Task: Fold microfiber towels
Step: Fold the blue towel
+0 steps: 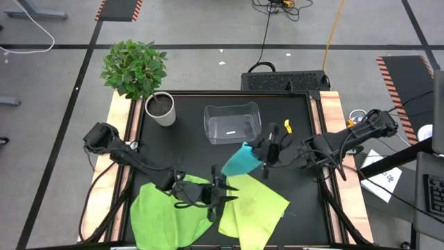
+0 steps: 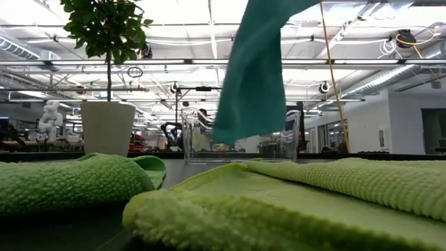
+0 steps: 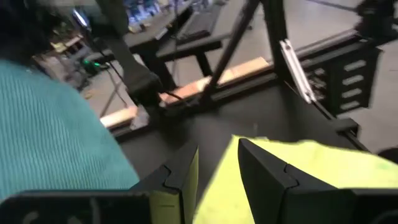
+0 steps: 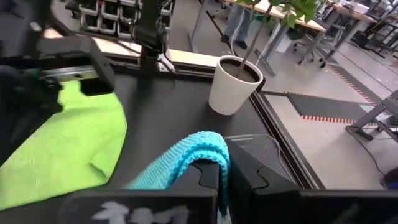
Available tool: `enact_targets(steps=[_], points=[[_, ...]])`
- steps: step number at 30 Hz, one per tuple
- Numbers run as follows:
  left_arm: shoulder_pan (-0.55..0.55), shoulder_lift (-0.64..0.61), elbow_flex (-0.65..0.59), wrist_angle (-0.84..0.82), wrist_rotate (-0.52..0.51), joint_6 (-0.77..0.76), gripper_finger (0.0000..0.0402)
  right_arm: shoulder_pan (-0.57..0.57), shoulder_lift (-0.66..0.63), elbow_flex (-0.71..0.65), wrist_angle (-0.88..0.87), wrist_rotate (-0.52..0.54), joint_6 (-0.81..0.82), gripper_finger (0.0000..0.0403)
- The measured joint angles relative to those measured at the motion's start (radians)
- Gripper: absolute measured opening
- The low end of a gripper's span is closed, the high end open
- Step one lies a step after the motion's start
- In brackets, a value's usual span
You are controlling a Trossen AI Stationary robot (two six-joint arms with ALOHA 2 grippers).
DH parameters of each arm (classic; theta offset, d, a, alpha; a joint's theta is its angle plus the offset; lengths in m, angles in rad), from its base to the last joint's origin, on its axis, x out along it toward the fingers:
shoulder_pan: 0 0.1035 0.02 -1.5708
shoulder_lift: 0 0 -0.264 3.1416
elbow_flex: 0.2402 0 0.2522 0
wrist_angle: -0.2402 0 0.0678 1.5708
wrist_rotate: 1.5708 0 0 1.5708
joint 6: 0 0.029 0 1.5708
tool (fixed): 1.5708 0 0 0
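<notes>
The turquoise towel (image 1: pixel 241 162) hangs in the air near the table's middle, with my right gripper (image 1: pixel 266 158) shut on it. In the low view the turquoise towel (image 2: pixel 254 70) dangles in front of the clear bin (image 2: pixel 279 143). A bright green towel (image 1: pixel 166 212) lies rumpled at the near left. A pale yellow-green towel (image 1: pixel 253 205) lies spread at the near middle. My left gripper (image 1: pixel 223 189) hovers open between those two towels. Between its fingers (image 3: pixel 267 177) only the yellow-green towel (image 3: pixel 311 165) beyond shows. My right gripper pinches a rounded fold of the turquoise towel (image 4: pixel 202 149) between its two fingers; the fold bulges over the fingertips. The fingers come nearly level from the table's right side. The towel hangs slack below them, its lower tip (image 2: pixel 224 136) clear of the table.
A clear plastic bin (image 1: pixel 232 123) stands at the far middle of the black table. A white pot with a small green plant (image 1: pixel 161 109) is at the far left. The table's wooden side rails (image 1: pixel 331 118) border the mat.
</notes>
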Motion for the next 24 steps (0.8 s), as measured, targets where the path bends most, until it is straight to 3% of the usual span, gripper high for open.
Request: enact_targets(steps=[5, 9, 12, 20, 24], points=[[0.047, 0.118, 0.165, -0.185, -0.114, 0.012, 0.0118, -0.008, 0.015, 0.000, 0.083, 0.001, -0.035, 0.0000], [0.060, 0.219, 0.266, -0.209, -0.213, 0.051, 0.0118, -0.006, 0.015, 0.000, 0.133, 0.000, -0.076, 0.0000], [0.035, 0.267, 0.321, -0.212, -0.352, 0.117, 0.0118, -0.001, 0.015, 0.000, 0.125, 0.002, -0.080, 0.0000], [-0.045, 0.272, 0.347, -0.148, -0.653, 0.268, 0.0118, 0.021, 0.015, 0.000, 0.130, 0.003, -0.094, 0.0000], [-0.043, 0.289, 0.347, -0.144, -0.735, 0.304, 0.0118, 0.021, 0.015, 0.000, 0.168, 0.004, -0.118, 0.0000]])
